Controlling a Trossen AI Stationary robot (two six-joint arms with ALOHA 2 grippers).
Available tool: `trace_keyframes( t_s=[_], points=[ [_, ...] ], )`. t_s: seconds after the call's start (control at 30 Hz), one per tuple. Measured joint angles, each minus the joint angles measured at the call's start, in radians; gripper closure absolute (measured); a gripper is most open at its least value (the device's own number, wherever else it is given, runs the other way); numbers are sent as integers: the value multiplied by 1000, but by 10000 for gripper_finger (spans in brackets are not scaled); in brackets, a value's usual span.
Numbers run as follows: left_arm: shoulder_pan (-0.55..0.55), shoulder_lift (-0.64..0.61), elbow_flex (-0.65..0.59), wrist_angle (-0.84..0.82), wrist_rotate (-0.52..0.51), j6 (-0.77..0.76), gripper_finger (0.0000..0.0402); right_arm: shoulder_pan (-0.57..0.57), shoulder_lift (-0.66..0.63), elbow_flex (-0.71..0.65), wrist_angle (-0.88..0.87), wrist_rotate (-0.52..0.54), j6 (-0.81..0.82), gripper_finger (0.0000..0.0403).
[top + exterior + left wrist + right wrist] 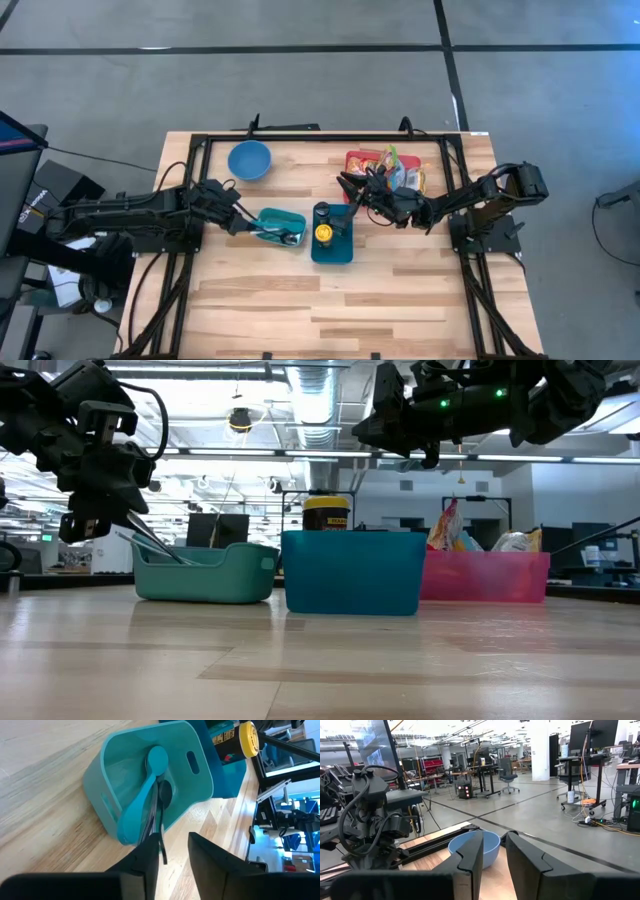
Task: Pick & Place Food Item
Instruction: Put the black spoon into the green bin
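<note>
A wooden table (400, 300) fills the lower middle of the high view, with a black frame along its edges. Two dark arms reach in, the left from the left edge, the right from the right edge.

At upper right of the table sits a red bin (358, 162) holding bagged snacks (398, 170). In the low view it shows as a pink bin right of centre. Just below and left of it in the high view stands a dark blue bin (333, 250) with a yellow-lidded jar (323, 233) upright inside. Touching or just beside that bin's left side is a teal bin (285, 218) holding a teal spoon (145, 785) and dark utensils (162, 800). A blue bowl (249, 159) sits alone at upper left of the table.

The left gripper (243, 224) hangs at the teal bin's left rim. In its wrist view the fingers (150, 862) stand slightly apart, and a thin dark utensil handle lies between them; whether they grip it cannot be told.

The right gripper (347, 186) hovers above the table, over the gap between the red and dark blue bins. Its fingers (470, 855) stand a little apart with nothing between them.
</note>
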Motion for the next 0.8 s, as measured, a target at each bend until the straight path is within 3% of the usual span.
trace_keyframes(
  t_s=[0.33,0.8],
  points=[
    [0,0,0,19,-26,8,280,0,0,0,0,0,0,324],
    [0,0,0,15,84,3,259,0,0,0,0,0,0,324]
  ],
)
